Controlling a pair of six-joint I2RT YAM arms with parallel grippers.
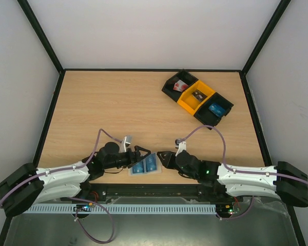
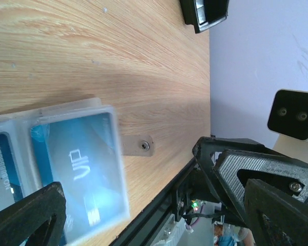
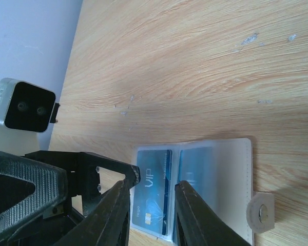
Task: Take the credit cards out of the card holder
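1. While the right claw (image 3: 156, 182) hangs over one half of the card holder (image 3: 244, 174), its fingers stand a narrow slot apart with nothing pinched between them. Whether the tips touch the plastic I cannot tell.
2. The left claw (image 2: 133, 189) is spread wide over the holder's other half and grips nothing.
3. The holder lies flat and opened out on the tabletop (image 1: 118, 102) between the two claws, with its snap tab (image 3: 260, 214) sticking out from one edge.
4. The credit cards (image 2: 79, 164) sit inside the holder, one in each pocket, showing blue through the cloudy plastic.
5. The cards look light, thin, stiff and slick. The holder looks soft and just as light, so it will likely slide or lift with a card unless one claw pins it down.
6. The best hold is probably a card's edge at the pocket mouth, pinched across its two faces. Which side of the holder the mouths open on is not clear.
7. The bins (image 1: 197, 98) stand well apart from the holder.
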